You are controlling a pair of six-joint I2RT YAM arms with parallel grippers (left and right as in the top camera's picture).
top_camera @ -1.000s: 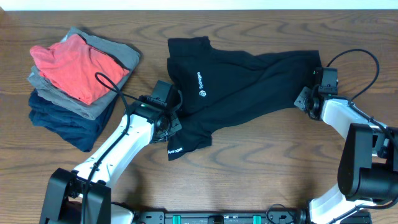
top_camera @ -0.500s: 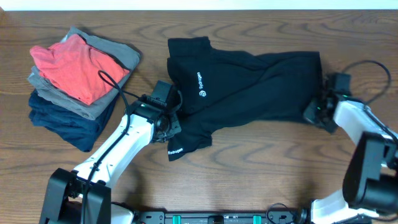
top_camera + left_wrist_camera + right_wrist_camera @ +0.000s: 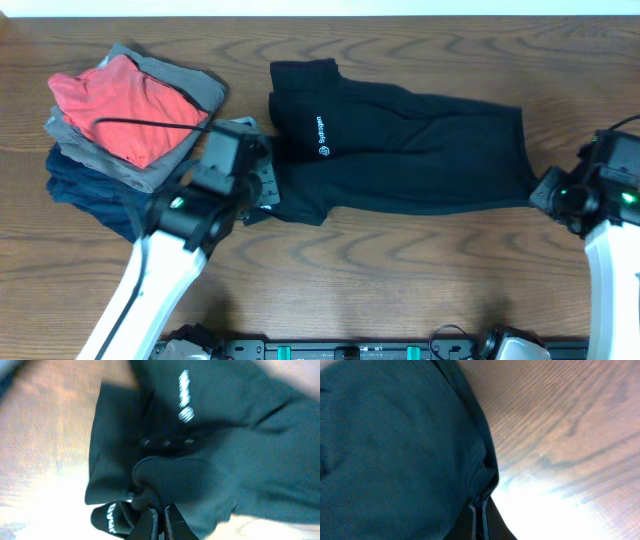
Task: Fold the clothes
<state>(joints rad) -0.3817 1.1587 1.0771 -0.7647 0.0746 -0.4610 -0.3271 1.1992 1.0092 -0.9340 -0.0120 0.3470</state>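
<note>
The black T-shirt (image 3: 400, 150) lies stretched left to right across the table middle, its white chest logo (image 3: 323, 135) up. My left gripper (image 3: 262, 196) is shut on the shirt's lower left part; in the left wrist view (image 3: 161, 514) fabric is bunched between the fingers, with a lettered sleeve (image 3: 111, 517) beside them. My right gripper (image 3: 540, 195) is shut on the shirt's lower right hem corner; the right wrist view (image 3: 479, 510) shows the hem pinched between the fingers.
A stack of folded garments stands at the far left: red-orange (image 3: 115, 105) on top, grey (image 3: 190, 85) under it, navy (image 3: 90, 190) at the bottom. It sits close to my left arm. Bare wooden tabletop (image 3: 400, 270) lies in front of the shirt.
My right gripper has pulled the shirt's right end rightward and toward the front, stretching the shirt flatter. My left gripper has shifted left and up with its part; the lettered sleeve no longer shows from overhead.
</note>
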